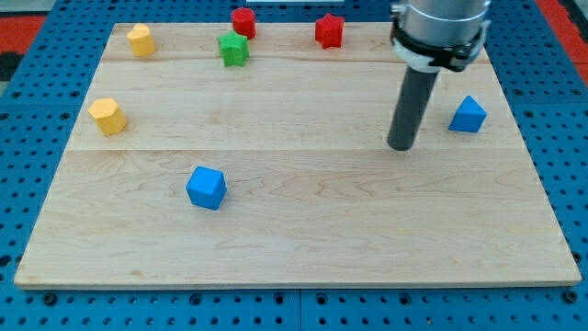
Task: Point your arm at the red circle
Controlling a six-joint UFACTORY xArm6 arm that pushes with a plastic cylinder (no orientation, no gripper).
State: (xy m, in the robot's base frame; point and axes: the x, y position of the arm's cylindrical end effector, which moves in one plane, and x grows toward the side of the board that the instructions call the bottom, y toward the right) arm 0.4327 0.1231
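Red circle (pixel 243 21) far up-left of my tip (pixel 400 146); gripper visible.

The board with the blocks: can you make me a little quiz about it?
1. True or false: my tip touches the red circle.
2. Which block is nearest my tip? A) green star B) blue block at the view's right C) blue cube
3. How many yellow blocks show?

Key: 1 false; 2 B; 3 two, one at the view's top left, one lower.
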